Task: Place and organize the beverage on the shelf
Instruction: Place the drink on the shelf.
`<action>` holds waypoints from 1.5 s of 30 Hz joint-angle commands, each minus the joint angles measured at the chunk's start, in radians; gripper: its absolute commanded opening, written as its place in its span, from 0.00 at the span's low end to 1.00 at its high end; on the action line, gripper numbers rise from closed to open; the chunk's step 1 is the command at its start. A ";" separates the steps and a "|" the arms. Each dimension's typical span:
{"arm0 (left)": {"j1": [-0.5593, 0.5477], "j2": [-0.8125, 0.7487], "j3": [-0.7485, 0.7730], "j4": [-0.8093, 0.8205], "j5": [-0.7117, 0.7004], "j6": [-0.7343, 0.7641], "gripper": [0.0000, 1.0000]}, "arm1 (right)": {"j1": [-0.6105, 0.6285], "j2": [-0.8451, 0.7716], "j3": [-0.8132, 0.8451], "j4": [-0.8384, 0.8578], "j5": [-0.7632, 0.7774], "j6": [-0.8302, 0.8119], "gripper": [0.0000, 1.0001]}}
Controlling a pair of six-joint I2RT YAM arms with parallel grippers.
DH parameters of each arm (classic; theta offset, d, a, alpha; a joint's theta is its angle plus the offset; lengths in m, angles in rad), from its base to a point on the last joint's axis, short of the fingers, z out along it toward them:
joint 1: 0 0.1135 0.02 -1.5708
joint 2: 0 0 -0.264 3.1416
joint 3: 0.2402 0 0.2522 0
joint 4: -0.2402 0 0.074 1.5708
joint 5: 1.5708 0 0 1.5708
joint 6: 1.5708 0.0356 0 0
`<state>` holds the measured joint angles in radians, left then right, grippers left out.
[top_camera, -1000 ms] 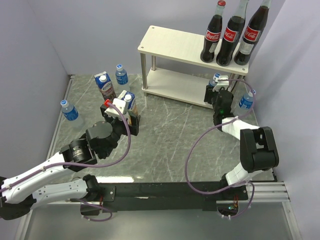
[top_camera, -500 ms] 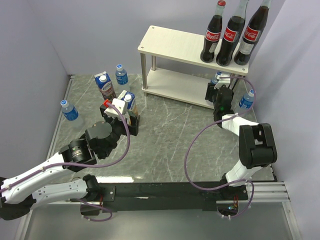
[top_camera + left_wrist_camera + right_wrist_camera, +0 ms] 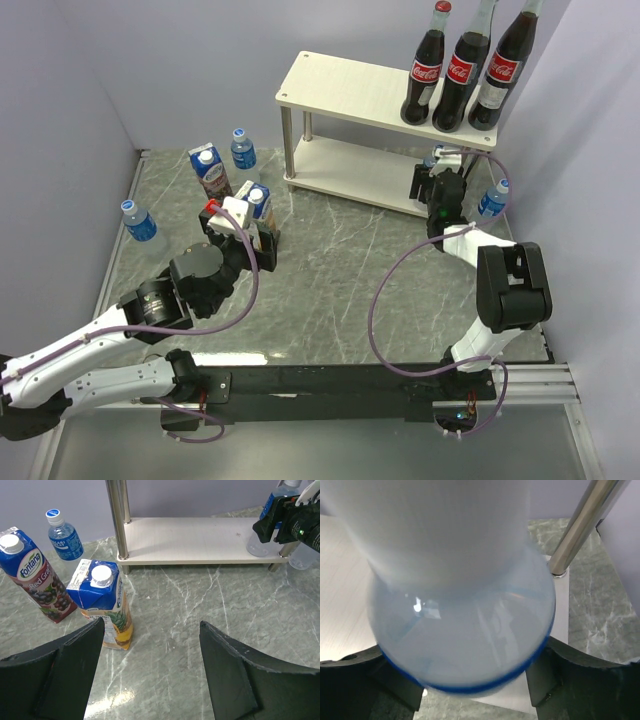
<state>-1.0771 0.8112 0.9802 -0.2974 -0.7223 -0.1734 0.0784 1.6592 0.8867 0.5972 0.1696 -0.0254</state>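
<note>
Seat the water bottle (image 3: 460, 625) flat on the lower board of the shelf (image 3: 200, 540), clear of the metal leg (image 3: 580, 530), before letting go. Being released by the right gripper (image 3: 437, 182), arm stretched far forward; base seemingly touching wood. Left gripper (image 3: 150, 630) spread wide, empty, high beside the pineapple carton (image 3: 102, 605).

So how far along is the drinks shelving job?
Done: three Coca-Cola bottles stand on top of the shelf. In hand: the right tool is releasing a water bottle at the lower board. Remaining: three loose water bottles, the grape carton, and the pineapple carton beside the open left tool.
</note>
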 commanded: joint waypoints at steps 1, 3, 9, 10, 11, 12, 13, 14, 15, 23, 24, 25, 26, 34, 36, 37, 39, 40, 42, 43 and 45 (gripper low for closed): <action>-0.001 -0.021 0.000 0.021 0.004 -0.012 0.82 | -0.011 -0.027 0.092 0.153 0.033 0.010 0.74; -0.001 -0.023 0.003 0.020 0.007 -0.012 0.82 | -0.011 -0.030 0.097 0.141 0.031 0.015 0.76; -0.003 -0.029 0.008 0.014 0.009 -0.020 0.81 | -0.014 -0.038 0.095 0.122 0.019 0.024 0.79; -0.003 -0.030 0.008 0.011 0.011 -0.021 0.81 | -0.014 -0.042 0.092 0.122 0.019 0.024 0.79; -0.003 -0.032 0.008 0.011 0.012 -0.023 0.81 | -0.014 -0.045 0.092 0.119 0.019 0.024 0.79; -0.001 -0.035 0.008 0.009 0.015 -0.023 0.81 | -0.014 -0.052 0.089 0.116 0.019 0.024 0.79; -0.003 -0.037 0.009 0.009 0.017 -0.024 0.81 | -0.015 -0.056 0.086 0.115 0.018 0.024 0.79; -0.003 -0.040 0.009 0.009 0.017 -0.023 0.81 | -0.014 -0.061 0.081 0.110 0.015 0.024 0.79; -0.001 -0.040 0.009 0.009 0.017 -0.024 0.81 | -0.017 -0.071 0.078 0.110 0.011 0.024 0.80; -0.003 -0.040 0.017 0.004 0.030 -0.031 0.81 | -0.017 -0.125 0.034 0.105 -0.001 0.061 0.80; -0.003 -0.038 0.018 0.003 0.034 -0.032 0.81 | -0.017 -0.133 0.029 0.104 -0.005 0.061 0.80; -0.003 -0.038 0.020 0.003 0.034 -0.034 0.81 | -0.019 -0.136 0.023 0.104 -0.007 0.062 0.80; -0.003 -0.040 0.021 0.001 0.037 -0.034 0.82 | -0.019 -0.138 0.020 0.104 -0.007 0.061 0.80; -0.001 -0.049 0.025 -0.005 0.046 -0.041 0.82 | -0.026 -0.156 -0.006 0.098 -0.013 0.061 0.80; -0.001 -0.052 0.023 -0.006 0.046 -0.043 0.82 | -0.028 -0.160 -0.015 0.096 -0.013 0.062 0.81; -0.003 -0.052 0.023 -0.008 0.047 -0.043 0.82 | -0.028 -0.162 -0.018 0.096 -0.015 0.062 0.81; -0.003 -0.053 0.021 -0.008 0.049 -0.043 0.82 | -0.029 -0.170 -0.029 0.098 -0.021 0.061 0.81; -0.003 -0.053 0.021 -0.008 0.049 -0.043 0.82 | -0.029 -0.171 -0.032 0.098 -0.021 0.061 0.81; -0.003 -0.052 0.025 -0.008 0.050 -0.043 0.82 | -0.032 -0.182 -0.045 0.102 -0.025 0.064 0.81; -0.003 -0.052 0.023 -0.006 0.052 -0.043 0.82 | -0.031 -0.185 -0.048 0.105 -0.025 0.061 0.81; -0.001 -0.050 0.026 -0.006 0.054 -0.043 0.82 | -0.032 -0.194 -0.060 0.108 -0.030 0.059 0.81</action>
<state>-1.0771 0.7692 0.9802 -0.3202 -0.6804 -0.2050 0.0589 1.5402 0.8291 0.5861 0.1337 0.0246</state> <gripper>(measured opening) 0.816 0.807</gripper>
